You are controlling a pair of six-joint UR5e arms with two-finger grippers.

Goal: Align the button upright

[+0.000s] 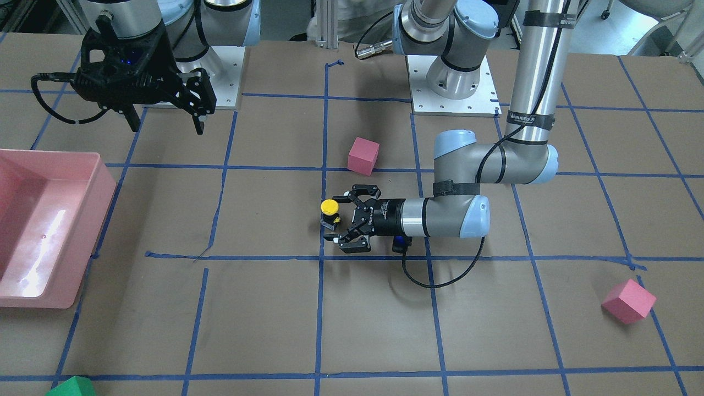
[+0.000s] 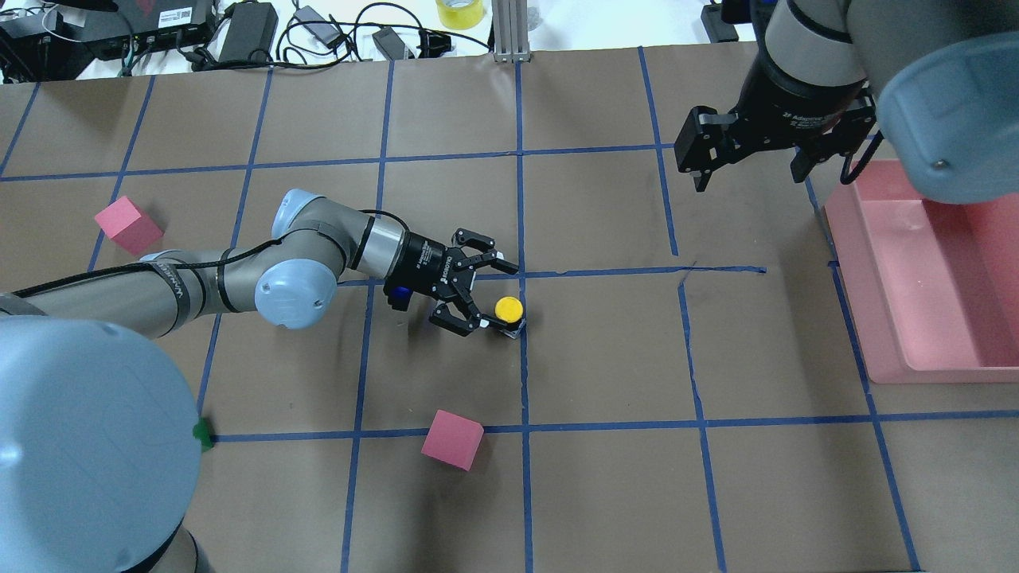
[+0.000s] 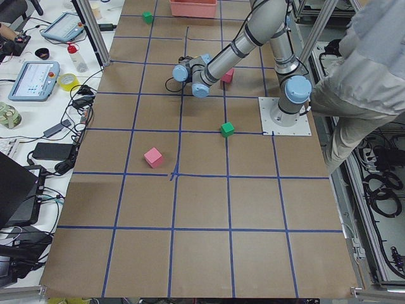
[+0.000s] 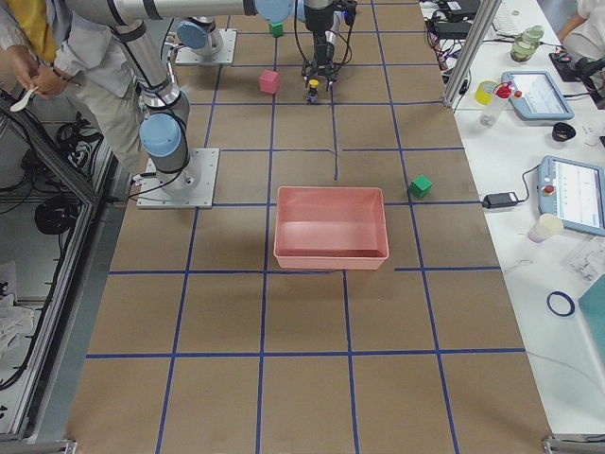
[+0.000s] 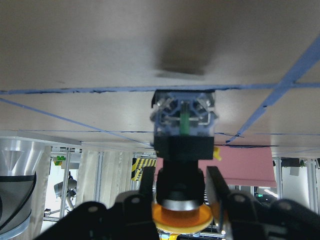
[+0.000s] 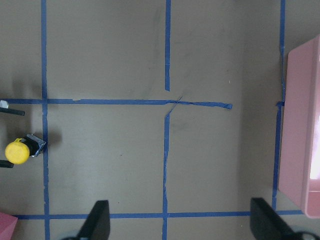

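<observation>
The button (image 1: 329,208) has a yellow cap, a black body and a grey base. It stands upright on the brown paper near the table's middle, as the overhead view (image 2: 509,308) and the right wrist view (image 6: 17,151) also show. My left gripper (image 1: 332,219) lies level just above the table, open, with its fingers on either side of the button. In the left wrist view, which is upside down, the button (image 5: 183,145) sits between the fingers with its base on the table. My right gripper (image 2: 748,181) hangs open and empty, high above the table beside the pink bin.
A pink bin (image 2: 852,278) stands at the robot's right end of the table. One pink cube (image 2: 452,439) lies on the robot's side of the button, another (image 2: 127,225) at the far left. A green cube (image 1: 71,386) sits at the far edge near the bin's end.
</observation>
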